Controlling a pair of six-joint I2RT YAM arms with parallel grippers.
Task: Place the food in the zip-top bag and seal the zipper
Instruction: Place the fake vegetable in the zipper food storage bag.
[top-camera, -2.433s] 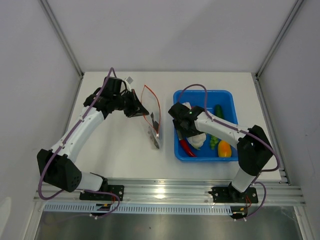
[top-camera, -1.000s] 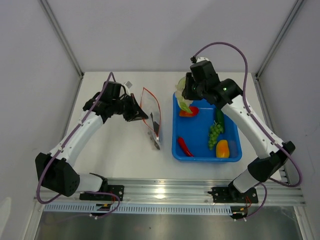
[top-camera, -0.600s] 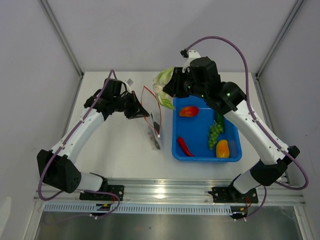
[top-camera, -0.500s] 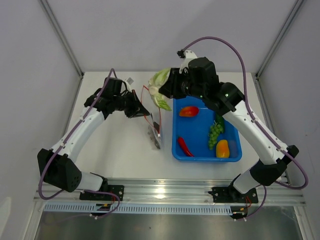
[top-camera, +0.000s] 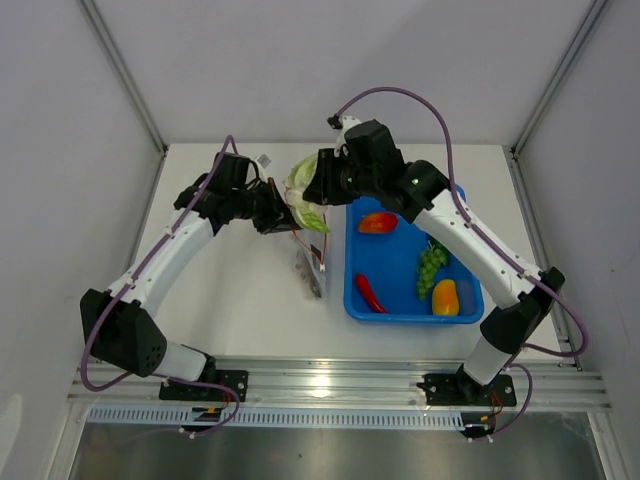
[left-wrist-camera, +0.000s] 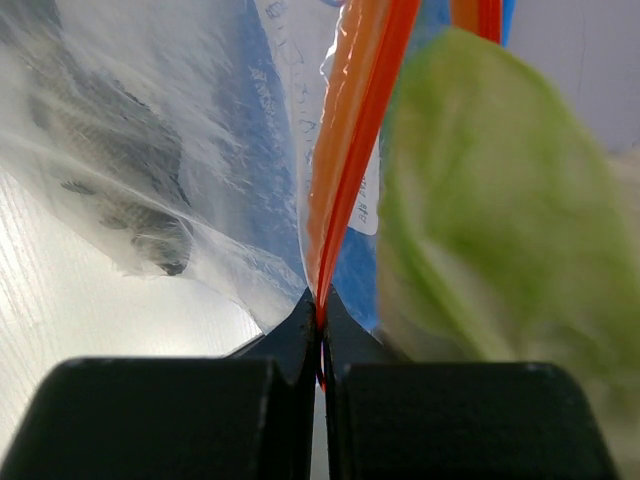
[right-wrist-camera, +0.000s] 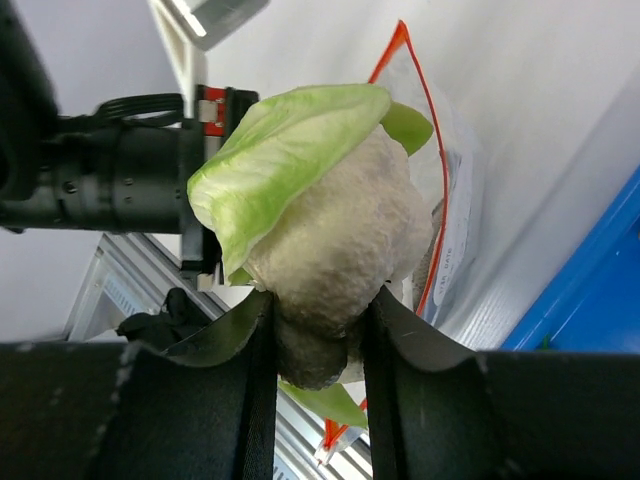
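My right gripper (top-camera: 312, 190) (right-wrist-camera: 318, 330) is shut on the white cauliflower (top-camera: 303, 192) (right-wrist-camera: 335, 235) with green leaves and holds it in the air over the mouth of the clear zip-top bag (top-camera: 311, 262) (left-wrist-camera: 170, 190). My left gripper (top-camera: 272, 215) (left-wrist-camera: 321, 325) is shut on the bag's red-orange zipper strip (left-wrist-camera: 350, 140) (right-wrist-camera: 432, 190) and holds the mouth edge up. The cauliflower's green leaf fills the right of the left wrist view (left-wrist-camera: 490, 230). A red tomato (top-camera: 377, 222), red chili (top-camera: 370, 293), green grapes (top-camera: 431, 265), orange-yellow pepper (top-camera: 446, 297) and dark cucumber (top-camera: 440, 240) lie in the tray.
The blue tray (top-camera: 415, 312) stands right of the bag. A grey-white piece (top-camera: 310, 278) lies inside the bag's lower part. Grey walls close in the table on three sides, and the metal rail (top-camera: 330, 385) runs along the near edge.
My right gripper lifted the cauliflower out of the blue tray and carried it left, to above the bag's mouth. My left gripper kept its hold on the zipper strip.
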